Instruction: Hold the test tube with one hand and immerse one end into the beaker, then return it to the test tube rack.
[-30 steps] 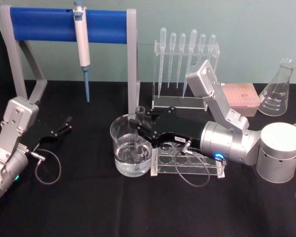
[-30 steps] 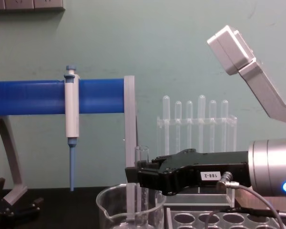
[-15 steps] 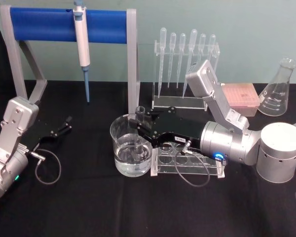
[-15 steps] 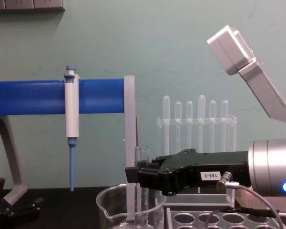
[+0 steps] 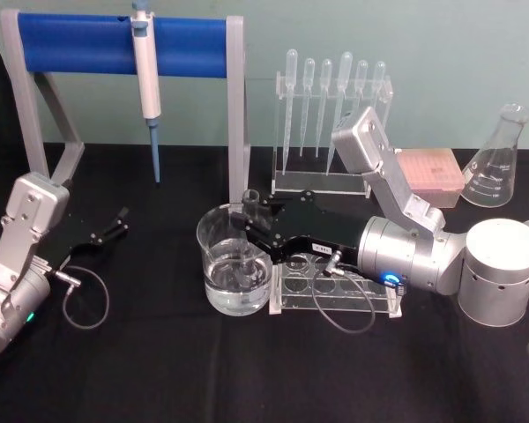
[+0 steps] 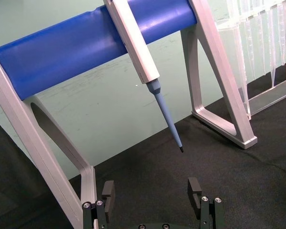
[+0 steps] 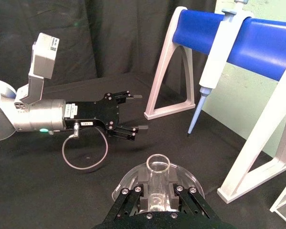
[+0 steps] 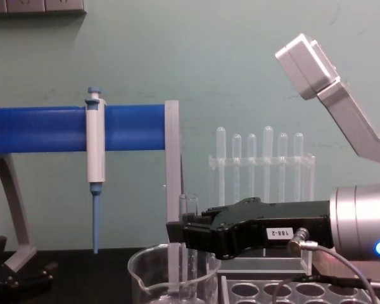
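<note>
The right gripper [image 5: 246,227] reaches in from the robot's right, above the beaker. Its jaws are closed on the test tube [image 5: 249,203] a little below the rim. The tube stands upright: its open top shows above the jaws, and its rounded lower end is down in the water inside the beaker [image 5: 208,260]. The beaker stands on the black table [image 5: 159,370], just beside the left end of the clear rack [image 5: 370,304], which lies under the right arm.

The left gripper [image 5: 115,226] sits low over the table at the robot's left, well apart from the beaker. Its fingers are spread wide with nothing between them.

Behind, a pipettor [image 5: 146,75] hangs on a blue stand [image 5: 79,42]. To the right are pipettes [image 5: 335,84], a pink box [image 5: 430,172] and a flask [image 5: 496,163].
</note>
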